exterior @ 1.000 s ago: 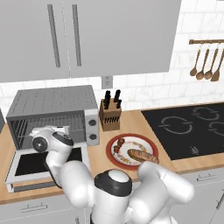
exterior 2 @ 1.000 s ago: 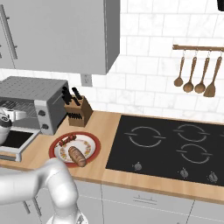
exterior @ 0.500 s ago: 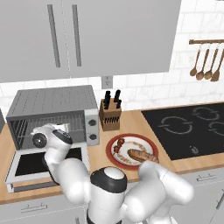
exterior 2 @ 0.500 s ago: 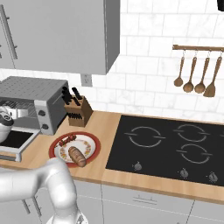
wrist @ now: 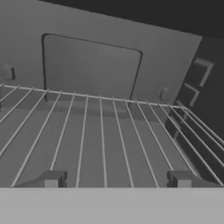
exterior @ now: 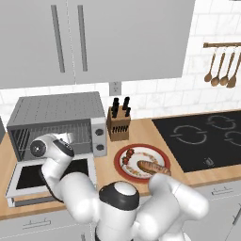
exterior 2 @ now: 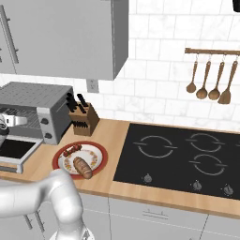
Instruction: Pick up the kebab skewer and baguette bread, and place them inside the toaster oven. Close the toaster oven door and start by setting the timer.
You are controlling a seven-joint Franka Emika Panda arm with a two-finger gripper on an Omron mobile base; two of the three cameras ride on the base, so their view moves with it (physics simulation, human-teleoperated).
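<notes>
Hand view, gripper (wrist: 114, 179) spread empty over toaster oven (exterior: 56, 123) rack, baguette bread (exterior: 153, 167) on plate (exterior: 162, 154).

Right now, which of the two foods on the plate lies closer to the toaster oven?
The kebab skewer. It lies on the side of the plate towards the toaster oven; the baguette lies on the far side, nearer the counter's front edge.
</notes>
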